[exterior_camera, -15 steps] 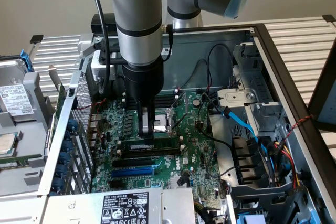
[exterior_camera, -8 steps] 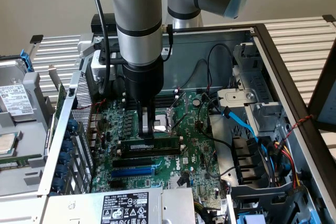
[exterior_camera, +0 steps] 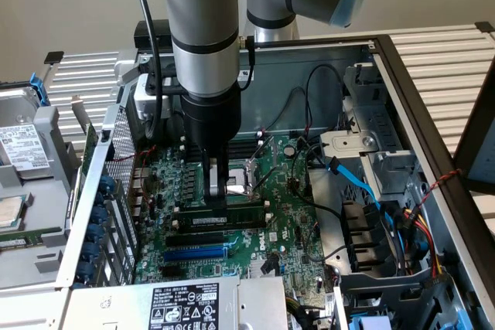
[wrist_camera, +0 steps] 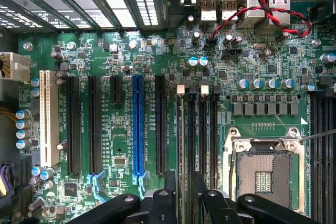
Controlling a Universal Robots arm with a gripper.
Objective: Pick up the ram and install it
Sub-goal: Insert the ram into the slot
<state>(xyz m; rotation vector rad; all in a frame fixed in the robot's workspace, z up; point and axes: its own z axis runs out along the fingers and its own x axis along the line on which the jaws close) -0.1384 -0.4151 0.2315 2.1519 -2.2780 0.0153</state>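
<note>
The ram (exterior_camera: pixel 236 219) is a long dark stick with a white label. It stands on edge in a black memory slot on the green motherboard (exterior_camera: pixel 290 222), just in front of the CPU socket (exterior_camera: pixel 246 178). My gripper (exterior_camera: pixel 220 197) hangs straight down over the stick's middle, fingertips at its top edge. In the wrist view the ram (wrist_camera: pixel 185 135) runs edge-on between the two black fingers (wrist_camera: pixel 170 190). They stand apart on either side of it with a gap showing, so the gripper (wrist_camera: pixel 185 195) is open.
A blue expansion slot (exterior_camera: pixel 197 253) (wrist_camera: pixel 137 124) and black slots lie beside the memory slots. The power supply (exterior_camera: pixel 186 307) sits at the near edge. A drive cage (exterior_camera: pixel 371 160) with blue and coloured cables (exterior_camera: pixel 363 187) fills the exterior view's right. Red-black wires (wrist_camera: pixel 262 6) cross the rear ports.
</note>
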